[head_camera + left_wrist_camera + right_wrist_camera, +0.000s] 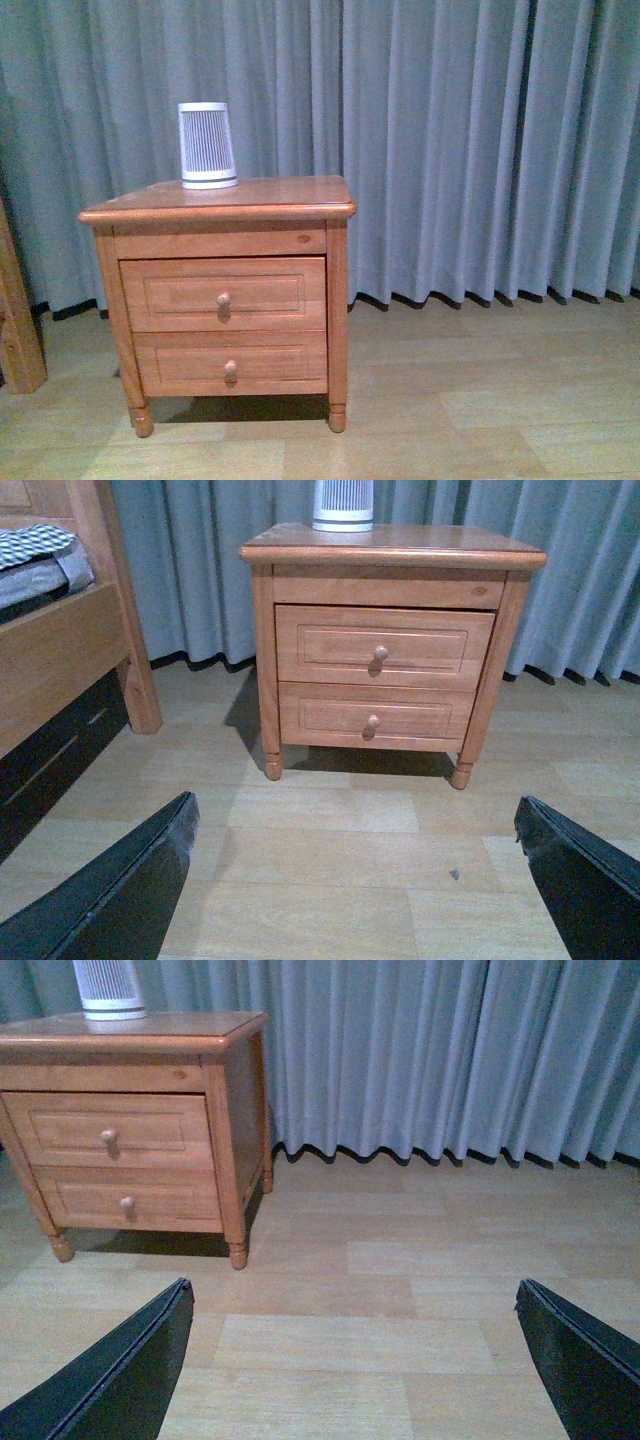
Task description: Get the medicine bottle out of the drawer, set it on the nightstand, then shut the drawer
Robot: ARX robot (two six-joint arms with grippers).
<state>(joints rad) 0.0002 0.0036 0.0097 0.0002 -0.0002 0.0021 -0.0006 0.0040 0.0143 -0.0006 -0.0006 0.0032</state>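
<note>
Left jaws and right jaws both gape wide, holding nothing, above the floor [380, 1290]. At 9 o'clock stands the nightstand [337, 300], its upper drawer [170, 293] shut; the medicine bottle is hidden. A ribbed white cylinder [208, 145] sits at the tabletop's [290, 195] 11 o'clock.

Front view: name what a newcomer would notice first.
The honey-brown nightstand stands left of centre on the pale floor, both drawers shut. A white ribbed device sits on its top, toward the left rear. Grey-blue curtains fill the wall behind.
</note>
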